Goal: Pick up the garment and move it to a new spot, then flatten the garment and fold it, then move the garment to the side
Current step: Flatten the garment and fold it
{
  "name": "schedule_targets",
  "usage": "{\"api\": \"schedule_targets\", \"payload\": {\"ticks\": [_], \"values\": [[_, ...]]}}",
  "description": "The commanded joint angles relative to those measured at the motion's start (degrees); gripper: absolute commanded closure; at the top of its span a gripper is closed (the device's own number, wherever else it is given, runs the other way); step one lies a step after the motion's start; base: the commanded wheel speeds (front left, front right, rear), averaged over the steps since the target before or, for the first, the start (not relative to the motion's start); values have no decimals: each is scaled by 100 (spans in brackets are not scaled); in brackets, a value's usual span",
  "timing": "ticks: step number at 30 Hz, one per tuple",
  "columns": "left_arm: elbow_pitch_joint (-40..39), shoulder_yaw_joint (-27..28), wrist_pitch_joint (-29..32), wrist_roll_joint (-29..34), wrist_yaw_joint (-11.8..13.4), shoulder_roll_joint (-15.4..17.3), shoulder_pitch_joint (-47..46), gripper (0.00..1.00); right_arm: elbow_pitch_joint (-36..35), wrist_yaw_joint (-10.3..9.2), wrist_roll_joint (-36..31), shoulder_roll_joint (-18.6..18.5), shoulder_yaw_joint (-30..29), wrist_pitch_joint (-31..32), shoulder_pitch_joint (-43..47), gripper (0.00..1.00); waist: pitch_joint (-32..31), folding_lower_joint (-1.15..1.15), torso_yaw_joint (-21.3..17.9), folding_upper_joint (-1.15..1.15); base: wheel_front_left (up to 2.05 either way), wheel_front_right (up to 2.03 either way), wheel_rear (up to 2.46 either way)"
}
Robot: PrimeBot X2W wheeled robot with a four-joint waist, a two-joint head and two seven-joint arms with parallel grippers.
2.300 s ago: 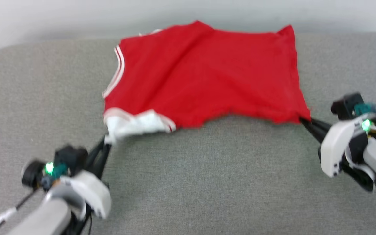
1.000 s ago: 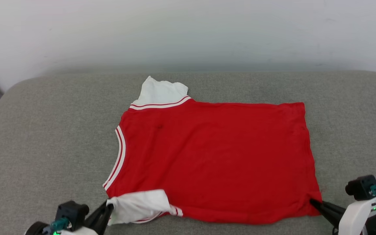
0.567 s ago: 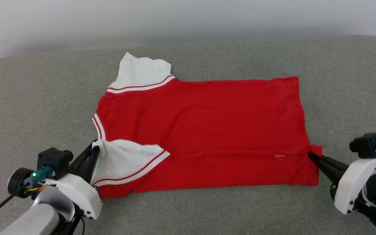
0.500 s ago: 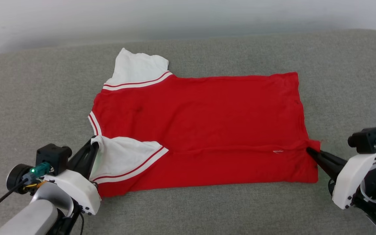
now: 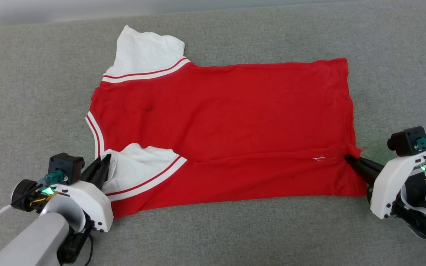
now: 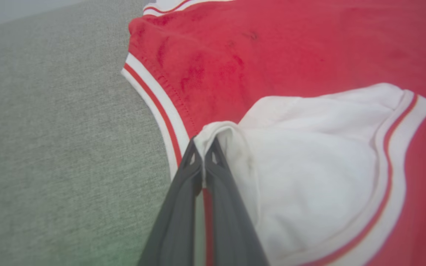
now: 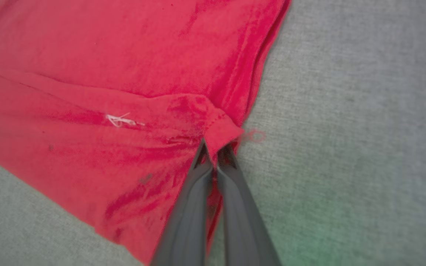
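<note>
Table (image 5: 213,236): grey woven covering, fine even weave (looks slightly mottled close up in both wrist views). In the head view it runs to the frame edges from 3 through 6 to 9 o'clock.

Wall (image 5: 50,11): pale, blurred, a thin band at 11 to 12 o'clock beyond the table's far edge.

Green tint (image 7: 309,232): faint on the weave, 5 o'clock, right wrist view.

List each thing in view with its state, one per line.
garment: spread on the grey cushion, plain red side up, ridge along its near part.
near sleeve: folded onto the red body.
far sleeve: lying flat.
left hand: shut on the garment's near sleeve.
right hand: shut on the garment's hem corner.
</note>
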Motion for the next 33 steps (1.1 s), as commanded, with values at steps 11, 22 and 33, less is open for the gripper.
{"api": "schedule_targets", "payload": {"ticks": [11, 22, 33], "values": [[620, -139, 3, 48, -279, -194, -372, 0, 100, -3, 89, 147, -25, 22, 188, 0, -338, -1, 121, 0, 0, 0, 0], [-224, -342, 1139, 188, -441, 590, -768, 0, -299, -4, 20, -41, -387, -111, 502, 0, -647, -1, 317, 0, 0, 0, 0], [-935, -666, 3881, -809, -987, 1156, -1212, 0, -435, -4, -126, 78, -616, -21, 722, 0, -777, -1, 378, 0, 0, 0, 0]]}}
